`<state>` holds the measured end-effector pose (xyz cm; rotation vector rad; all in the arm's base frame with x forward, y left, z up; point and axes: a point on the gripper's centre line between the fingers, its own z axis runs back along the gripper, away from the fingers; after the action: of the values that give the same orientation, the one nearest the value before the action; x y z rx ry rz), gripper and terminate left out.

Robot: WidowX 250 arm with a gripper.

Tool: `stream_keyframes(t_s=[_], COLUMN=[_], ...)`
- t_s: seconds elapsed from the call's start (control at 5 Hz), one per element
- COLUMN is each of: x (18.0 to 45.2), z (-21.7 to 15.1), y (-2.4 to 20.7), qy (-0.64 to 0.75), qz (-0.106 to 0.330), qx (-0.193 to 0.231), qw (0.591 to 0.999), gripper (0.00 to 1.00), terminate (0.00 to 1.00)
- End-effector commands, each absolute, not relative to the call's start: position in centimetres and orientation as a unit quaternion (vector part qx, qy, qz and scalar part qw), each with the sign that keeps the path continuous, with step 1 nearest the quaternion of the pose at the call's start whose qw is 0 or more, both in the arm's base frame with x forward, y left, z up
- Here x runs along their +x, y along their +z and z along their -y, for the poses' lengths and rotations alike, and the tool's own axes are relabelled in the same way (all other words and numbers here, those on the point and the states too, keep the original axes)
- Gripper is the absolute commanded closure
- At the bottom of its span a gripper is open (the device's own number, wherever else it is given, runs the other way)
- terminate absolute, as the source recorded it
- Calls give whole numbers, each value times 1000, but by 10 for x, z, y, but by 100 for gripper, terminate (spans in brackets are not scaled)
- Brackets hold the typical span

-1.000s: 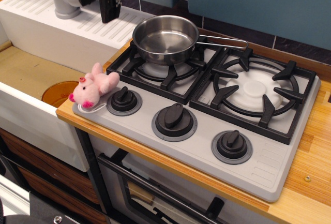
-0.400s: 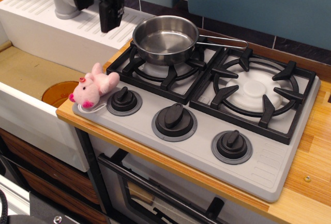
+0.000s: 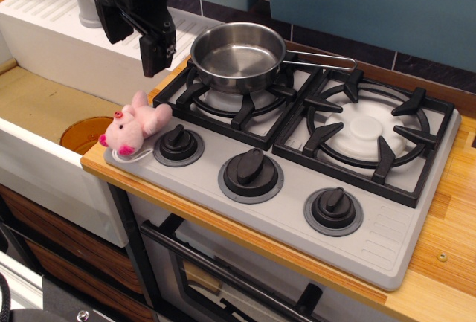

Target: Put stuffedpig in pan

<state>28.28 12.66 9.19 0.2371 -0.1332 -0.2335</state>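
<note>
The stuffedpig [image 3: 134, 123] lies on its side at the front left corner of the grey stove top, next to the leftmost knob [image 3: 178, 144]. The pan [image 3: 236, 56] stands empty on the back left burner, with its wire handle [image 3: 320, 59] pointing right. My black gripper [image 3: 132, 44] hangs open and empty above and behind the pig, left of the pan, with its two fingers [image 3: 154, 56] pointing down.
A sink basin with an orange disc [image 3: 84, 133] lies left of the stove. A white ribbed drainboard [image 3: 52, 17] runs behind it. The right burner grate [image 3: 364, 132] is bare. Two more knobs [image 3: 251, 173] sit along the stove front.
My gripper has come down and forward from the top of the view toward the pig. The pig and the pan have not moved.
</note>
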Motion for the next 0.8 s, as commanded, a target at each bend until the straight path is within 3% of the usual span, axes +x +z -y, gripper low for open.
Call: stream_keyframes(t_s=[0.0, 0.6], x=[281, 276], z=[-133, -130], y=[94, 72], qy=[-112, -106], qz=[107, 109], qx=[136, 143], qw=[979, 978], gripper=[0, 0], terminate=[0, 0])
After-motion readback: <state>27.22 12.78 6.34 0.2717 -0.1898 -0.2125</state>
